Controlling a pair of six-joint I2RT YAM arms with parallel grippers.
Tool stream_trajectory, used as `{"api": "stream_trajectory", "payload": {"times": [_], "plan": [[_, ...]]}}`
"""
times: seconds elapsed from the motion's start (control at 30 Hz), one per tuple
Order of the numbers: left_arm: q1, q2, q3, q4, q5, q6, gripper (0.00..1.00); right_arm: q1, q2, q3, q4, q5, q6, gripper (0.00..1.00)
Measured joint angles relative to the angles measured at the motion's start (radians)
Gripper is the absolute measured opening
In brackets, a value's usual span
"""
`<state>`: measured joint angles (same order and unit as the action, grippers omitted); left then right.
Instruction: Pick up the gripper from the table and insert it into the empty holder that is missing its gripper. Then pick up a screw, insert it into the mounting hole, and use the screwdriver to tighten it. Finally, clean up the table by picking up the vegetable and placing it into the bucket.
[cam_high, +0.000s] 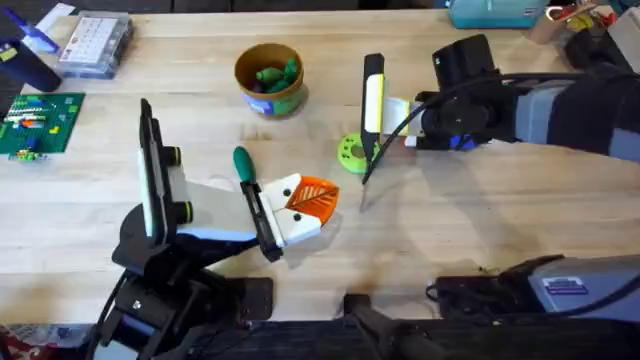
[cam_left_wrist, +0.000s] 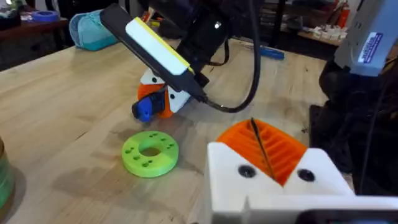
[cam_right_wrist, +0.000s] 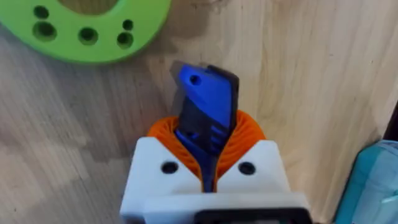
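Right claw (cam_right_wrist: 208, 134) is clamping the blue screwdriver (cam_right_wrist: 205, 99), holding it low over the worktop (cam_high: 450, 220) just right of the green disc with holes (cam_left_wrist: 150, 152). If it's going for the tightening step, I'd be keeping the tool dead upright and lowering slowly, since it's sitting deep between the orange pads and could slip. I can't make out the mounting hole itself, though.

Left claw (cam_left_wrist: 264, 146) is sitting closed near the middle, holding nothing.

The bucket (cam_high: 270, 95) is standing farther back, already holding green veg. The disc and the right arm's dangling cable (cam_left_wrist: 249, 81) are crowding the work spot. A clear parts box (cam_high: 95, 45) is sitting far left.
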<state>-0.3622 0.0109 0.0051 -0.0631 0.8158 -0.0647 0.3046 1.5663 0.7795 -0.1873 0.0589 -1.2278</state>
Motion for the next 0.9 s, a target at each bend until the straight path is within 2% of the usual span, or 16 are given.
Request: {"api": "stream_trajectory", "payload": {"times": [0.5, 0.53, 0.7, 0.73, 0.77, 0.9], "plan": [[0.0, 0.0, 0.0, 0.0, 0.0, 0.0, 0.015, 0.001, 0.019, -0.005, 0.083, 0.004, 0.02, 0.053], [0.0, 0.0, 0.0, 0.0, 0.0, 0.0, 0.015, 0.001, 0.019, -0.005, 0.082, 0.004, 0.025, 0.092], [0.0, 0.0, 0.0, 0.0, 0.0, 0.0, 0.015, 0.0, 0.02, 0.003, 0.116, 0.021, 0.005, 0.821], [0.0, 0.0, 0.0, 0.0, 0.0, 0.0, 0.015, 0.0, 0.02, 0.008, 0.123, 0.026, -0.005, 0.933], [0.0, 0.0, 0.0, 0.0, 0.0, 0.0, 0.015, 0.0, 0.019, 0.013, 0.124, 0.03, -0.01, 0.979], [0.0, 0.0, 0.0, 0.0, 0.0, 0.0, 0.015, 0.006, 0.019, 0.015, 0.124, 0.047, -0.015, 0.987]]}}
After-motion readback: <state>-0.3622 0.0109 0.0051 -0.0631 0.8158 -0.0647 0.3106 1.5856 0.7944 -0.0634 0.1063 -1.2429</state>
